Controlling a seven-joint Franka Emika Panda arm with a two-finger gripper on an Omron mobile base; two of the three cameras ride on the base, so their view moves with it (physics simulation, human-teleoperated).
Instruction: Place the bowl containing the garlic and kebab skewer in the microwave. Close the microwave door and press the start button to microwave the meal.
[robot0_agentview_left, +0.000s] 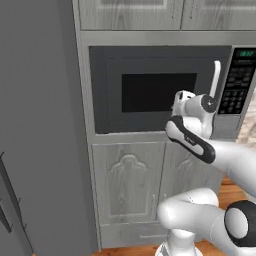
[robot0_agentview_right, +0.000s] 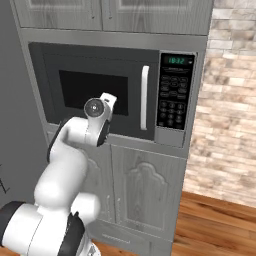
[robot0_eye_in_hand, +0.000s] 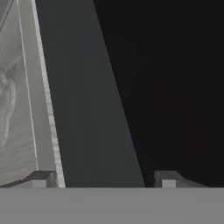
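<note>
**mike_r:** Microwave (robot0_agentview_right: 115, 90) check pls. Where's the door at, and how much room does the arm have?

**tinkerbot:** Microwave door (robot0_agentview_left: 150, 90) looks shut, flush w/ the front. Black window in the middle, white bar handle (robot0_agentview_right: 144, 97) standing vertical on its right edge, keypad (robot0_agentview_right: 175, 95) just past that. Bowl, garlic, skewer: can't see any of them from these angles.

**mike_r:** And the claw?

**tinkerbot:** Gripper (robot0_eye_in_hand: 105, 181) is right up against the door face, low down, near the window's lower right corner in the left base view. In the hand cam the two tips stand well apart w/ nothing between them, so spread, not pinching anything. Can't tell if they actually touch the door.

**mike_r:** Clearance?

**tinkerbot:** Tight on the left: tall grey wall (robot0_agentview_left: 35, 125) runs right beside the cabinet column. Pale grey cabinet doors (robot0_agentview_right: 145, 195) below the microwave, more above it. Right side opens up: brick wall (robot0_agentview_right: 225, 100) set back, wood floor (robot0_agentview_right: 215, 225) free past the cabinet edge. Hand cam shows the door's dark frame strip running along the window, w/ the pale cabinet edge beside it.

**mike_r:** Any writing?

**tinkerbot:** Green display (robot0_agentview_right: 178, 60) on top of the keypad shows digits, too blurry to read for sure. Button labels too small. No brand I can make out.
</note>
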